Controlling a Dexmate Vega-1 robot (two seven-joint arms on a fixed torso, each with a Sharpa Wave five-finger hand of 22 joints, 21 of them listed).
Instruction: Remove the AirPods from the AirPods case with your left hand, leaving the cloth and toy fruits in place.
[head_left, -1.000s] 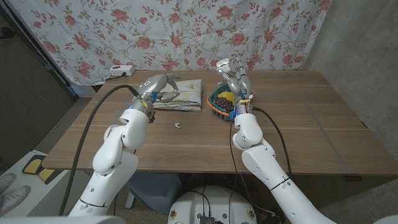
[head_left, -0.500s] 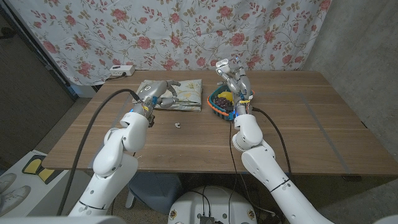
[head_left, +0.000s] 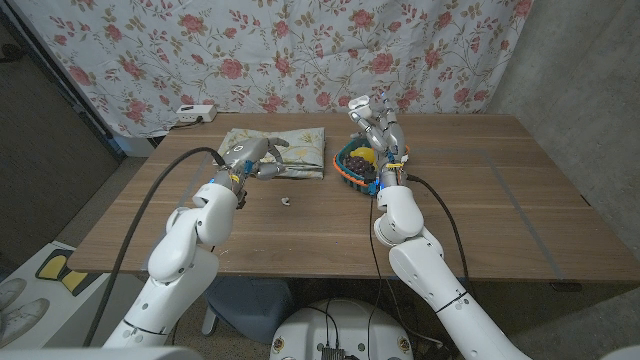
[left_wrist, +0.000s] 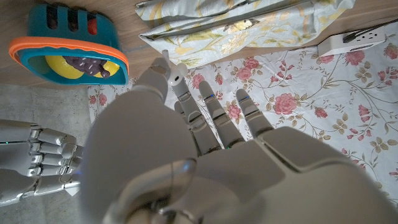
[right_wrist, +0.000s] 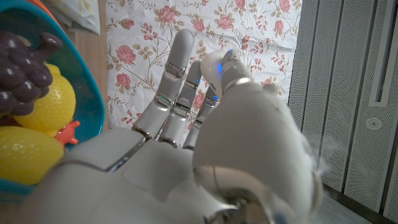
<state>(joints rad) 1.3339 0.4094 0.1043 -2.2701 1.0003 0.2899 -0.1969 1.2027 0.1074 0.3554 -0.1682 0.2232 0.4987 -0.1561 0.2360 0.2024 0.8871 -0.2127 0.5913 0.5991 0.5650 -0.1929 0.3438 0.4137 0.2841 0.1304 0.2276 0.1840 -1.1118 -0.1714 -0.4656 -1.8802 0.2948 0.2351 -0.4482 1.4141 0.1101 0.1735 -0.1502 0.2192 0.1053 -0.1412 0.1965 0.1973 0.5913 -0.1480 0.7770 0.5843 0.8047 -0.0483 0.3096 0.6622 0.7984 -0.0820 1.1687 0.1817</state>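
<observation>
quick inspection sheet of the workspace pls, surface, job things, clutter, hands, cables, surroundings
surface: wooden table, bare wood on its right side.
job's things: one small white earbud lies on the table in front of the folded cloth; a white case sits in the right hand's fingers.
clutter: blue basket with orange rim holding toy grapes and yellow toy fruits; white power strip at the far left edge.
hands: left hand is over the cloth's near edge, whether it holds anything cannot be told; right hand is raised above the basket.
cables: black cable runs along the left arm, another along the right arm.
surroundings: floral curtain behind the table.
</observation>
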